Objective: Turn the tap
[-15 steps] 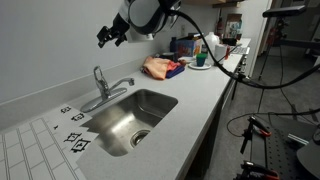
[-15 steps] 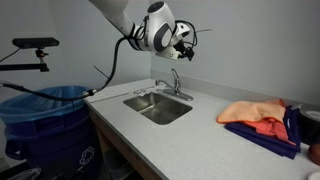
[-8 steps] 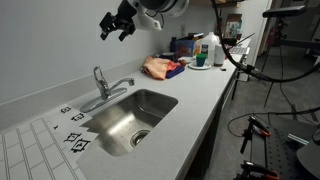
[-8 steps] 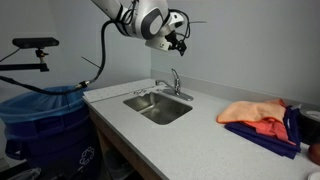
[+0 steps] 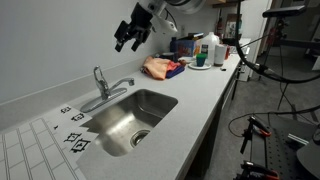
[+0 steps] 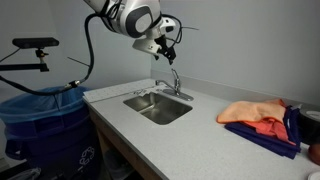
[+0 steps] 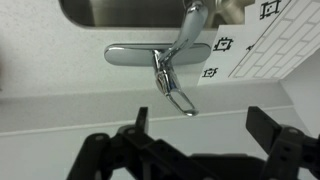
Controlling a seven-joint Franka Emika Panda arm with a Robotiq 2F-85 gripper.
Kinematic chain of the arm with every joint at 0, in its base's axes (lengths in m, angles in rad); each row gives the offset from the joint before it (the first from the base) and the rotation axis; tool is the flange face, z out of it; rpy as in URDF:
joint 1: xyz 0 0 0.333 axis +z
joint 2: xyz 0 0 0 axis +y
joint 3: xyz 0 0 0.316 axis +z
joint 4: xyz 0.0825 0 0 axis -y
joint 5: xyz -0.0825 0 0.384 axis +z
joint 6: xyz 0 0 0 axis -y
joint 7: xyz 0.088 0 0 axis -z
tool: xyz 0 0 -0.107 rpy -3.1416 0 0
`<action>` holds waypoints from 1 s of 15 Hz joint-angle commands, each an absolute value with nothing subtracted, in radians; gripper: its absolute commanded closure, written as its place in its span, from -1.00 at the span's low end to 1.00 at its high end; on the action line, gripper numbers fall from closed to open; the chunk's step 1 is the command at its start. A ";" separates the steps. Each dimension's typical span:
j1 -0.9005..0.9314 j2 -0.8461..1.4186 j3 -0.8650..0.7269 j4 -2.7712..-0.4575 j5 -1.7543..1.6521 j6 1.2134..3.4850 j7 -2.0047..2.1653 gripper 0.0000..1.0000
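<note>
The tap is a small shiny chrome faucet with a curved spout and a single lever handle on a metal base plate. It stands at the back edge of the steel sink in both exterior views [image 5: 103,86] [image 6: 174,81]. In the wrist view the tap [image 7: 165,58] shows from above, its lever pointing toward the camera. My gripper [image 5: 128,37] [image 6: 164,41] hangs in the air well above the tap, not touching it. Its two fingers [image 7: 200,130] are spread wide apart with nothing between them.
The steel sink [image 5: 128,118] [image 6: 158,106] is set in a pale counter against a white wall. Orange and blue cloths [image 5: 163,67] [image 6: 262,118], bottles [image 5: 214,50] and a bowl lie further along. Marker sheets [image 5: 75,140] lie beside the sink. A blue bin [image 6: 45,125] stands off the counter's end.
The gripper has moved sideways through the air, staying at about the same height. The tap has not moved.
</note>
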State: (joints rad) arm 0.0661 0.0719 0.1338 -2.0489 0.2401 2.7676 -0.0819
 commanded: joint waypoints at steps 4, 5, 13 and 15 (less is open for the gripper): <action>0.063 -0.102 0.103 -2.188 0.320 2.635 -0.215 -1.00; 0.067 -0.121 0.095 -2.201 0.327 2.621 -0.231 -1.00; 0.093 -0.217 0.036 -2.277 0.328 2.586 -0.283 -1.00; 0.098 -0.229 0.027 -2.289 0.326 2.587 -0.286 -1.00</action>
